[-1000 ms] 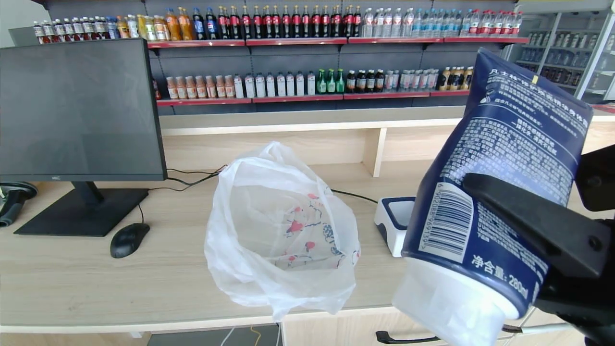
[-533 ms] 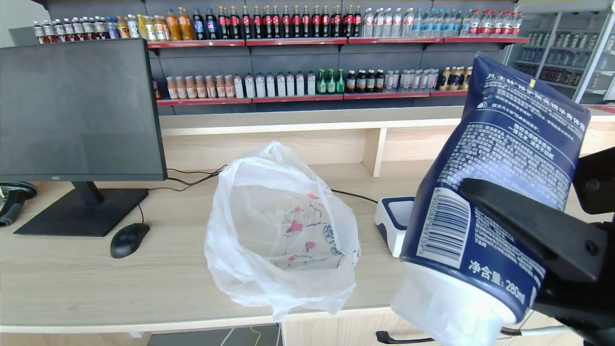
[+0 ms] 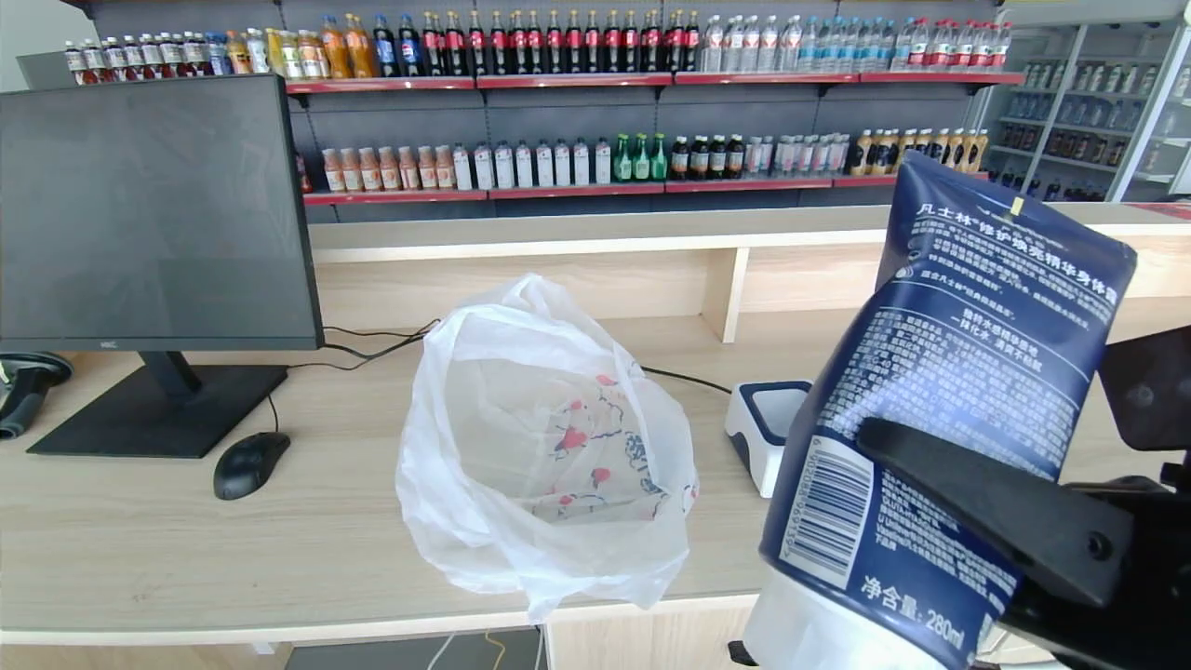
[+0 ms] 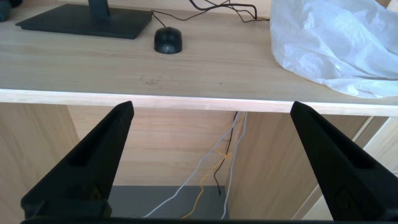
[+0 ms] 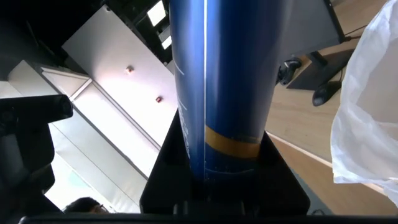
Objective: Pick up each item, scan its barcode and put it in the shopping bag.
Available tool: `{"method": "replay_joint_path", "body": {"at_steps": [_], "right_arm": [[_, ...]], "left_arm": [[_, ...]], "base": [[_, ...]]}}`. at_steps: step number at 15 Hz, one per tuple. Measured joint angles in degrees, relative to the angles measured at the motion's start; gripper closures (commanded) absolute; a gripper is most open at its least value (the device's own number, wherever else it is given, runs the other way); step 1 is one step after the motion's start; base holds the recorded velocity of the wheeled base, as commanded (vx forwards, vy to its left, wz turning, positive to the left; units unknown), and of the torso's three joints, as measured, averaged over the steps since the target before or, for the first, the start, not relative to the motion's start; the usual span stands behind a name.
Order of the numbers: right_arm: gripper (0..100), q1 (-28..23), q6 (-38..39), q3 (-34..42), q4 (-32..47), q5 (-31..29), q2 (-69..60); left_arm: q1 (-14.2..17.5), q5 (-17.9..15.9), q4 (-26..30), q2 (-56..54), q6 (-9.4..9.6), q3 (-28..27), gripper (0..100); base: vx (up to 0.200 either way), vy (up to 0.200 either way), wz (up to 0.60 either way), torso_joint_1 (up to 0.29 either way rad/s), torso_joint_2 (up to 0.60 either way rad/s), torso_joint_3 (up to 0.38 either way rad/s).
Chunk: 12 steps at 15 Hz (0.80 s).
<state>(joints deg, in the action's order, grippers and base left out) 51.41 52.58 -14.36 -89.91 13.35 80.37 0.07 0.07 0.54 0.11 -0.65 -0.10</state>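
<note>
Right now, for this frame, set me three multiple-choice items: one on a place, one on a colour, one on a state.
1. Where is the mouse?
A. On the counter between the monitor and the bag.
B. In the bag.
C. On top of the monitor.

2. What colour is the tube?
A. Red.
B. Dark blue.
C. Green.

3. How is the left gripper?
A. Shut on the tube.
B. Shut on the bag.
C. Open, empty.

1 A: it lies right of the monitor's stand, left of the bag.
2 B: its printed body is dark blue.
3 C: its fingers stand wide apart with nothing held between.
</note>
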Motion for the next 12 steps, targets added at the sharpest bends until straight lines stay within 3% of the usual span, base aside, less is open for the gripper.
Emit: {"method": "replay_joint_path", "body": {"at_steps": [12], "right_arm": [[100, -4.3, -10.8, 4.8, 0.0, 0.0, 2.6]], "left_arm": [[0.0, 0.0, 0.0, 0.0, -0.01, 0.0, 0]], "base": [[0.0, 0.0, 0.0, 0.0, 0.0, 0.0]]}}
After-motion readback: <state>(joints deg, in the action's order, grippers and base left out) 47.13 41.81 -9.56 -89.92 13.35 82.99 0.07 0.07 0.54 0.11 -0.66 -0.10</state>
